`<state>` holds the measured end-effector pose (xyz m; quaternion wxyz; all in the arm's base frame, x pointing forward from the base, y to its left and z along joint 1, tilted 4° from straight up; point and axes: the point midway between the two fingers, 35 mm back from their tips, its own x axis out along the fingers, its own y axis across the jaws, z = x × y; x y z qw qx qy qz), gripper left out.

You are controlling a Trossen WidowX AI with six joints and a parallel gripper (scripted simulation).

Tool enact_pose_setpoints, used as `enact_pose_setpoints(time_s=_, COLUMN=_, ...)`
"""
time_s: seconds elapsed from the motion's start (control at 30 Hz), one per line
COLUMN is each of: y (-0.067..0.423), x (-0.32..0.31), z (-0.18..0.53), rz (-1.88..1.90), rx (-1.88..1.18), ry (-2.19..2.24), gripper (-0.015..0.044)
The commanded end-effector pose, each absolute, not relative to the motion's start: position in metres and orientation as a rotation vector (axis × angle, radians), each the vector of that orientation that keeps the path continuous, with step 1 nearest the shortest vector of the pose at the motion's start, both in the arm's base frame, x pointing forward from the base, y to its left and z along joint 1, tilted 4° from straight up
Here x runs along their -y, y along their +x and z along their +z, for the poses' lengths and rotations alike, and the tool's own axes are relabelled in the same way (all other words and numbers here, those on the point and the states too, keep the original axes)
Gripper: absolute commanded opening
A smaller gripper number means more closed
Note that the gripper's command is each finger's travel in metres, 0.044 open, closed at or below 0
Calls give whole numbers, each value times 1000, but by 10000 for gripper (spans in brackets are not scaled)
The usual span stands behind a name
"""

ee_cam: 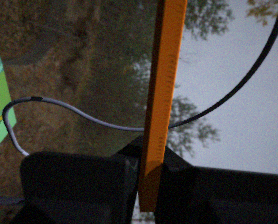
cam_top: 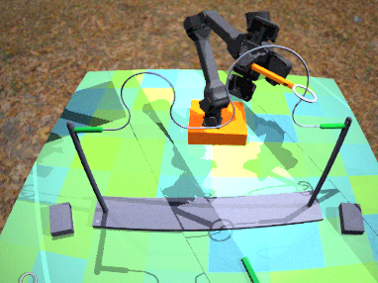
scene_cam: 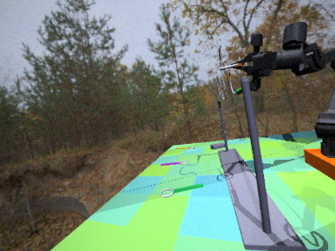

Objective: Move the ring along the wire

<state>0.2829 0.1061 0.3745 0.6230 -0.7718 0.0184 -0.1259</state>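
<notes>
The white ring (cam_top: pixel 312 101) (scene_cam: pixel 225 68) appears to surround the right, descending side of the wire's tall right arch, well above the right green part (cam_top: pixel 332 126). Whether it touches the grey wire (cam_top: pixel 146 72) (ee_cam: pixel 107 122) cannot be told. My gripper (cam_top: pixel 254 66) (scene_cam: pixel 245 65) (ee_cam: pixel 146 141) is shut on the orange handle (cam_top: pixel 272 75) (ee_cam: pixel 165 75), which slopes down toward the ring in the top view. The fingers are behind the arch. The left green part (cam_top: pixel 89 129) is by the left post (cam_top: pixel 89 168); the right post (cam_top: pixel 330 163) (scene_cam: pixel 254 149) stands opposite. The ring is outside the wrist view.
The posts stand on a grey base plate (cam_top: pixel 208 213) (scene_cam: pixel 245 202). Grey blocks (cam_top: pixel 61 219) (cam_top: pixel 351 219) lie beyond its ends. A green-handled ring (scene_cam: pixel 188 188) and a purple-handled ring (scene_cam: pixel 170 163) lie on the table. The wire dips low between its two arches, before the orange base block (cam_top: pixel 218 138).
</notes>
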Motion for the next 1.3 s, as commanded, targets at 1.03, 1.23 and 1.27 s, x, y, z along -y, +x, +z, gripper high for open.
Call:
enact_pose_setpoints(time_s=1.03, y=285, x=-95, z=347, rz=-303, rx=-27, ry=-1810, gripper=-150)
enact_pose_setpoints(time_s=1.23, y=285, x=-92, z=329, rz=-275, rx=-67, ry=-1713, gripper=-150)
enact_pose_setpoints(time_s=1.27, y=285, x=-91, z=326, rz=-269, rx=-75, ry=-1694, gripper=-150)
